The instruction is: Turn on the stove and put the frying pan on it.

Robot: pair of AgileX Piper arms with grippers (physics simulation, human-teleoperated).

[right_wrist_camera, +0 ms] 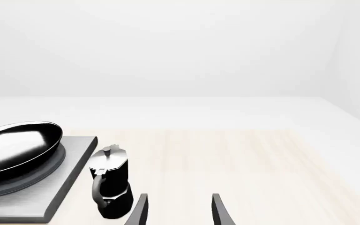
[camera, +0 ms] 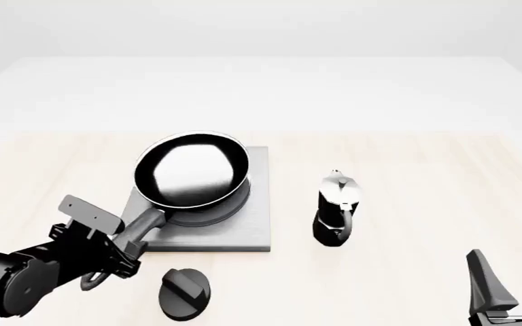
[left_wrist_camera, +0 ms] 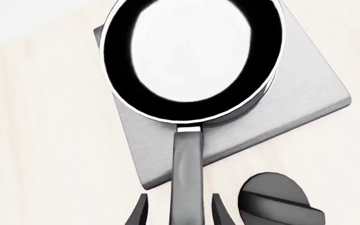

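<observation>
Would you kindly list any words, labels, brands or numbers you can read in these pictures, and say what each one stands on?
None: no text, brand, number or sign shows on the frying pan, the stove, its knob, the moka pot or the table.

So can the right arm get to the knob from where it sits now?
Probably yes. The right end effector is open and holding nothing, and the tabletop between it and the knob looks bare; the moka pot stands farther back, off that line.
</observation>
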